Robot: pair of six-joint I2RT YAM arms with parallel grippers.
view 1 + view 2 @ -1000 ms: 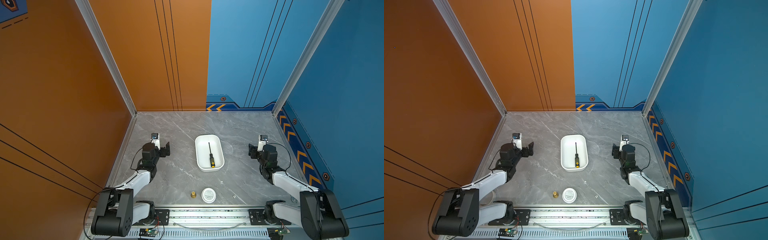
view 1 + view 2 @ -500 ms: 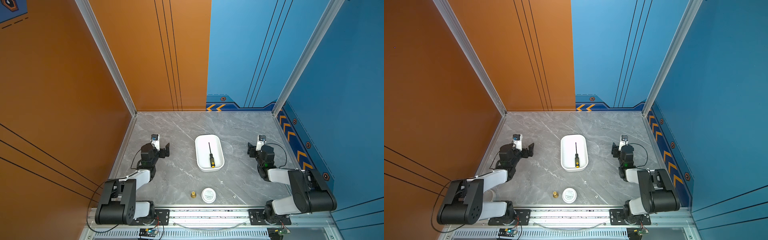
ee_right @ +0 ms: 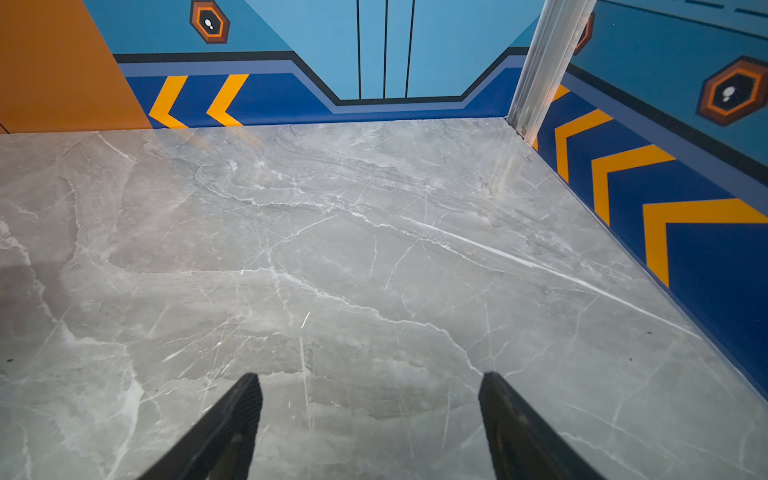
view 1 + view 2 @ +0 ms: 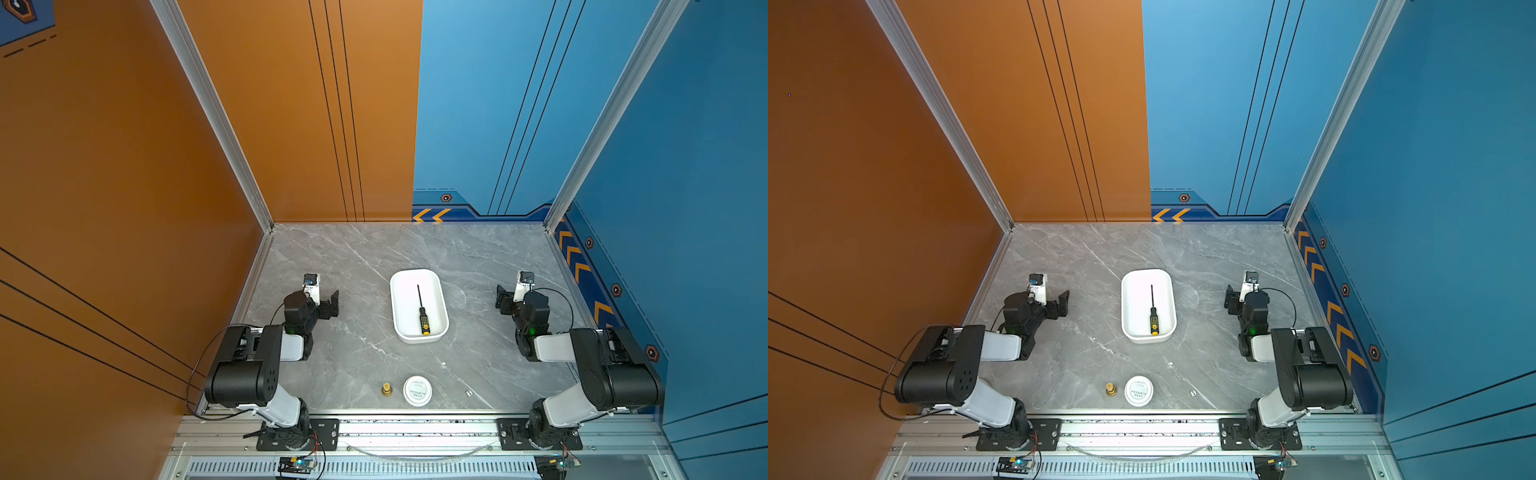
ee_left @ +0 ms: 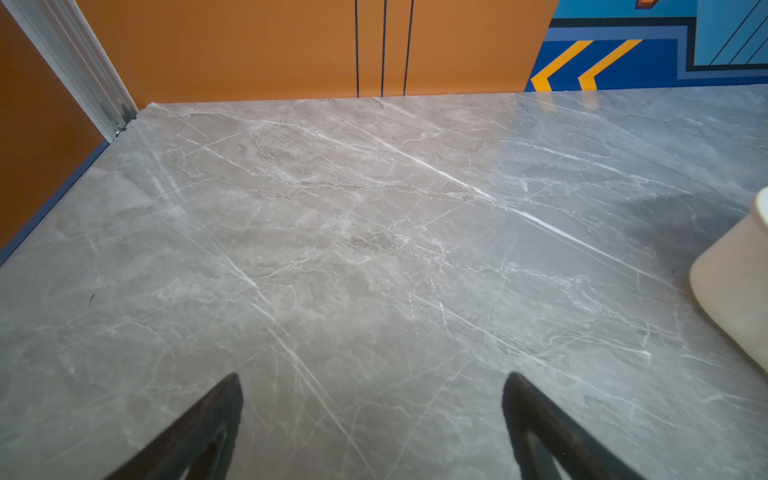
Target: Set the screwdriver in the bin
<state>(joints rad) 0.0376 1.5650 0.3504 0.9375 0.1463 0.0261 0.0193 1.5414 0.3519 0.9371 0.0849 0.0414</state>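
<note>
The screwdriver [image 4: 422,312] [image 4: 1153,314] lies flat inside the bin [image 4: 404,291] [image 4: 1134,291], a white shallow tray at the middle of the table, with its yellow butt toward the near end. My left gripper [image 4: 331,302] [image 4: 1061,304] [image 5: 372,382] rests low on the table left of the bin, open and empty; the left wrist view shows only a corner of the bin [image 5: 735,286]. My right gripper [image 4: 503,300] [image 4: 1231,300] [image 3: 370,382] sits low to the right of the bin, also open with bare marble between its fingers.
A small round white lidded container [image 4: 417,390] [image 4: 1138,390] and a small brass piece [image 4: 387,389] [image 4: 1111,389] stand near the front edge. Orange and blue walls close the table on three sides, and both arms' elbows rise by the front rail.
Both arms have moved their elbows forward and inward, away from the front edge. The grippers have stayed almost where they were. The screwdriver lies unmoved in the bin.
</note>
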